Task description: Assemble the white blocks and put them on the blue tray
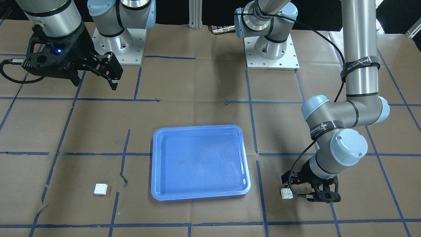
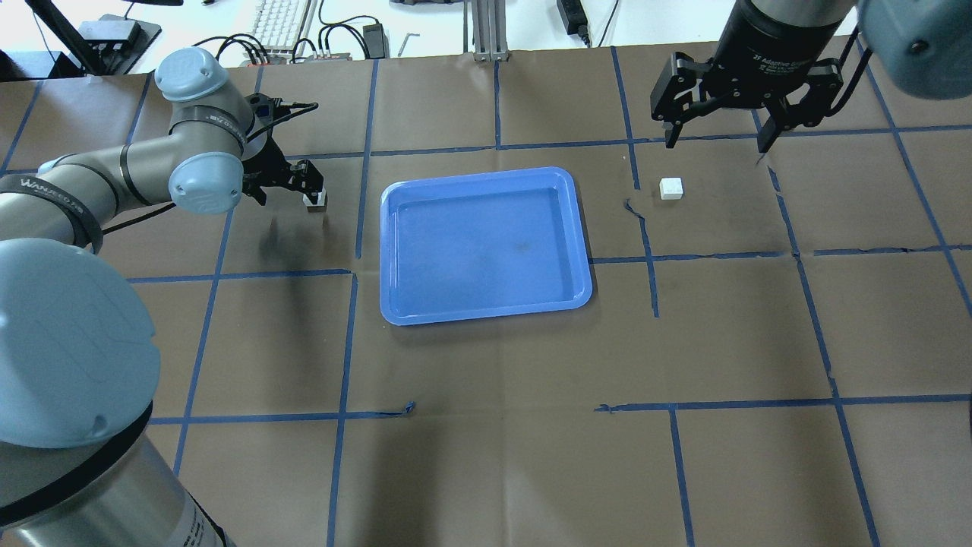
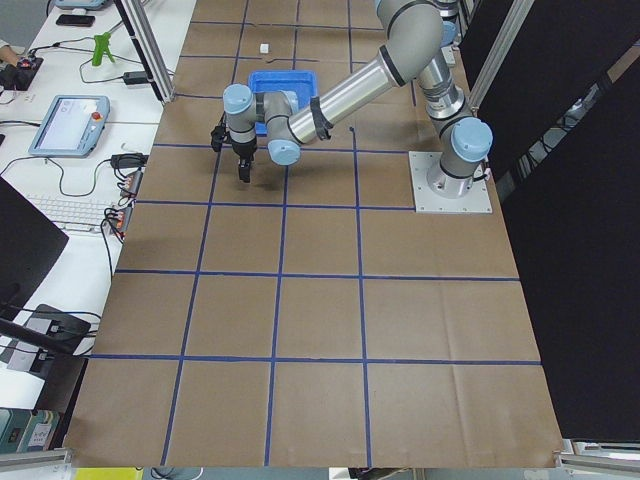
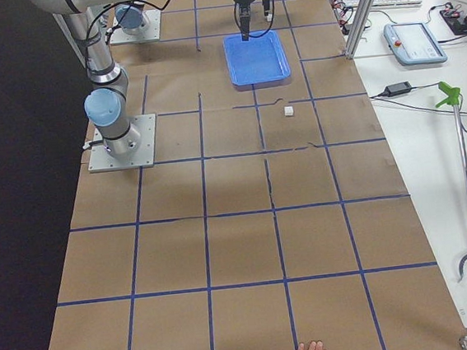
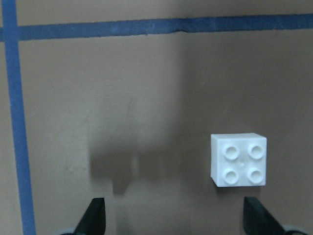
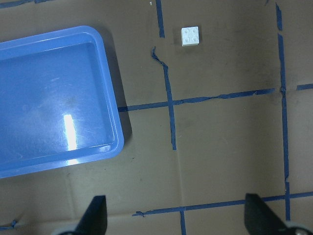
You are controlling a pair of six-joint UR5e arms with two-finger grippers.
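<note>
Left gripper (image 5: 176, 218), fingers spread and grasping nothing, hangs low over a white block (image 2: 315, 200) at upper left of the overhead view, just left of the tray (image 2: 486, 313) at centre. Right gripper (image 2: 719, 142), likewise spread wide and empty, hovers at upper right above the second block (image 2: 671, 188), which lies right of the tray.
</note>
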